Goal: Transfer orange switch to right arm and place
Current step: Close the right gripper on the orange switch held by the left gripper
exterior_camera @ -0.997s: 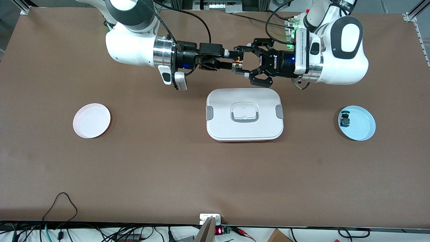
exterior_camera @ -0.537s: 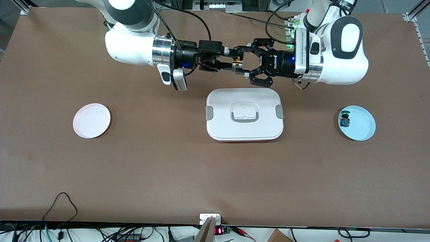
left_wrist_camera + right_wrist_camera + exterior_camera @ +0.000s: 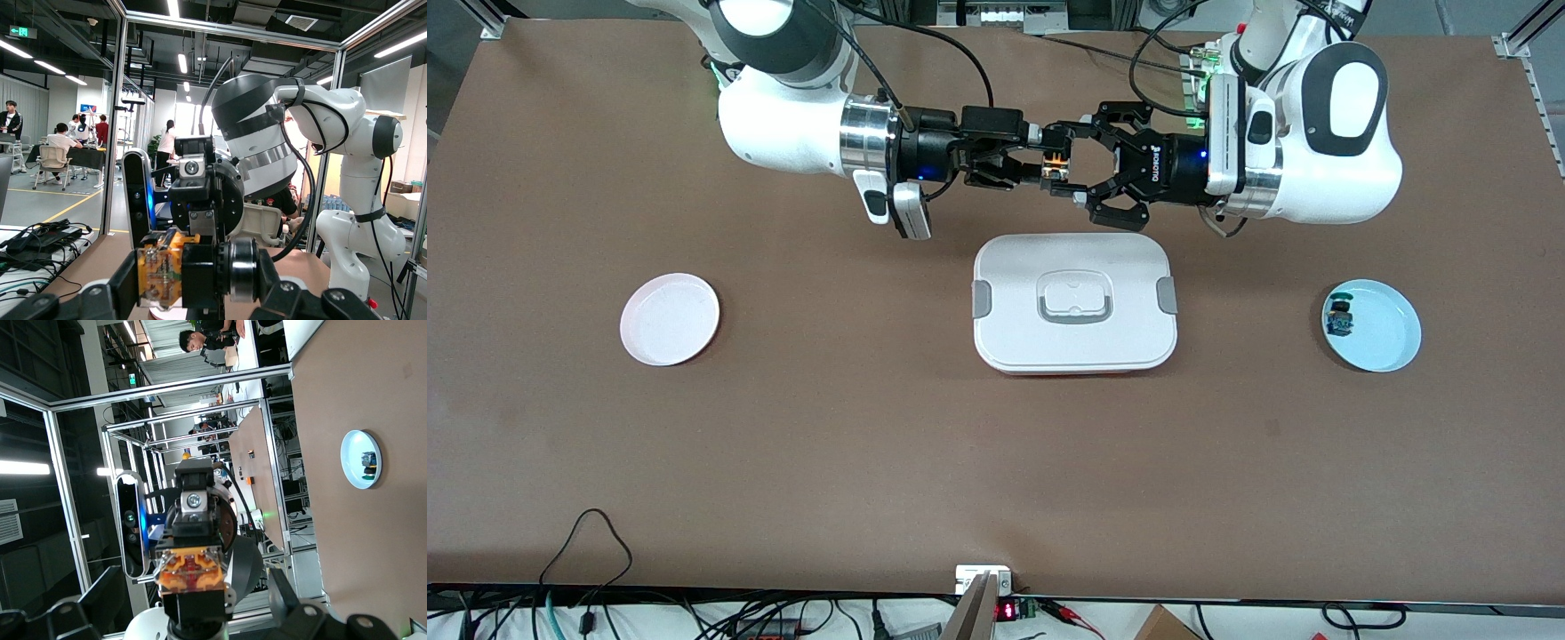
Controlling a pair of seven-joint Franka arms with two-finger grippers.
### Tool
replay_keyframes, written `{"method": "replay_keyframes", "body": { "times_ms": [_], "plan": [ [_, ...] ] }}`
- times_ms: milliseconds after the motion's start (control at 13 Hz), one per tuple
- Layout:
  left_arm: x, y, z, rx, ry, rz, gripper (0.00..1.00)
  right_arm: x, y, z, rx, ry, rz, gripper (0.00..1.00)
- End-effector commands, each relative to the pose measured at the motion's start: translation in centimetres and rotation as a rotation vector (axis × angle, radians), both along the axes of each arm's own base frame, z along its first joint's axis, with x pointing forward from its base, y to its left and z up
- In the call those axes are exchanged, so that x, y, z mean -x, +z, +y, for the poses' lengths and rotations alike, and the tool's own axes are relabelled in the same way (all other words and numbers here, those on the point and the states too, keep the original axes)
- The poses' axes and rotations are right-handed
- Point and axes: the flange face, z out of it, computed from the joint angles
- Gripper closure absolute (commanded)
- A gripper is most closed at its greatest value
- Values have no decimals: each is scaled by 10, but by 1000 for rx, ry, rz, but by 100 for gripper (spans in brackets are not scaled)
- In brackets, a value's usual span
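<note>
Nearest the front camera sits the white lidded box [image 3: 1074, 302], between a white plate [image 3: 670, 318] toward the right arm's end and a blue plate [image 3: 1371, 324] toward the left arm's end, which carries a small blue part [image 3: 1339, 317]. Above the bare table farther back, the left gripper [image 3: 1069, 167] is clamped on the orange switch [image 3: 1056, 165]. The right gripper [image 3: 1040, 163] meets it head-on, fingers spread wide around the switch.

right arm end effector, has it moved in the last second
Yes. The right arm's end effector has slid toward the left arm's end of the table, judged against the white lidded box, closing on the orange switch held by the left end effector.
</note>
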Motion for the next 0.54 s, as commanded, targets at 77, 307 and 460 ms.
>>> {"method": "replay_keyframes", "body": {
  "times_ms": [77,307,460],
  "plan": [
    [7,5,4,5,4,-27,100,-4,7,-2,-22,-19,-36,89],
    [6,6,4,5,4,-28,100,-4,8,-2,-23,-17,-38,94],
    [7,5,4,5,4,-27,100,-4,8,-2,-22,-17,-42,94]
  ]
}}
